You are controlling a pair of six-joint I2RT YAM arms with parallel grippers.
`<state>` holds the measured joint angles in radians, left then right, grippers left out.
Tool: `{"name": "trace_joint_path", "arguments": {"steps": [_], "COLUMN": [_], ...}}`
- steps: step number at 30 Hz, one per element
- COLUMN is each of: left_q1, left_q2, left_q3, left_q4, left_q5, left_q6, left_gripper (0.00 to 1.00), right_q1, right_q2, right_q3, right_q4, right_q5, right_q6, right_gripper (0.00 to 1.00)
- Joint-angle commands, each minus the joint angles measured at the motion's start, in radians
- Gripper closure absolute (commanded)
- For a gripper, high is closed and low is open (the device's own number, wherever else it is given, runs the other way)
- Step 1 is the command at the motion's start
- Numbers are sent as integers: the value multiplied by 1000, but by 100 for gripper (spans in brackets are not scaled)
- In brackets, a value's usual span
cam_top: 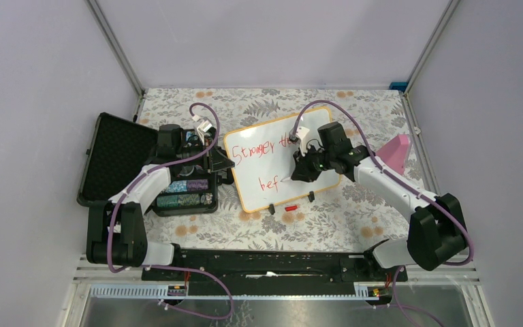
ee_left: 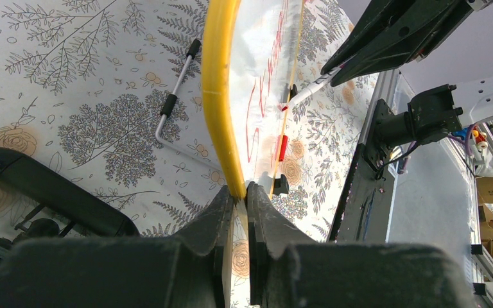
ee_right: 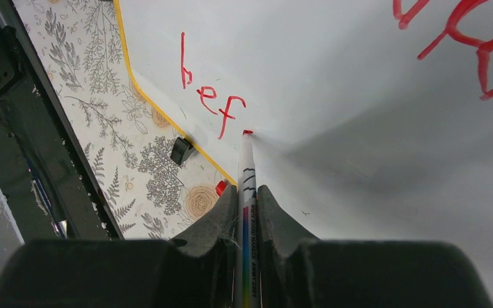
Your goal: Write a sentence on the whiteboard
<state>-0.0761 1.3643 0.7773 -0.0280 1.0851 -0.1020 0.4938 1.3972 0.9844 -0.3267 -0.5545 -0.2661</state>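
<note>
Plain pale lilac-grey walls (cam_top: 259,41) close in three sides, with slanted metal posts (cam_top: 114,46) at the far corners. A tablecloth (cam_top: 354,221) printed with grey leaves and tan roses lies flat under soft, even light.

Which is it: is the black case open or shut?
Open. The case has its lid swung back to the left, and rows of chips show in its base.

Whiteboard (cam_top: 265,170): white, yellow-tan frame, rounded corners, propped up askew; red writing "Stronger th", "bef"
</note>
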Motion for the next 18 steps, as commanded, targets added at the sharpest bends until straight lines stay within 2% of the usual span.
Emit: {"name": "trace_joint_path", "arguments": {"steps": [1, 18], "left_q1": [-4, -4], "left_q2": [6, 7], "left_q3": [23, 24], "left_q4": [3, 2], "left_q5": [-27, -28], "left_q6": [65, 64], "left_gripper": [100, 100], "right_q1": [18, 20], "right_q2": [19, -7], "right_q3": [37, -12], "right_q4": [39, 23], "right_q5": [2, 32], "right_q6": [-4, -29], "right_gripper": [100, 100]}}
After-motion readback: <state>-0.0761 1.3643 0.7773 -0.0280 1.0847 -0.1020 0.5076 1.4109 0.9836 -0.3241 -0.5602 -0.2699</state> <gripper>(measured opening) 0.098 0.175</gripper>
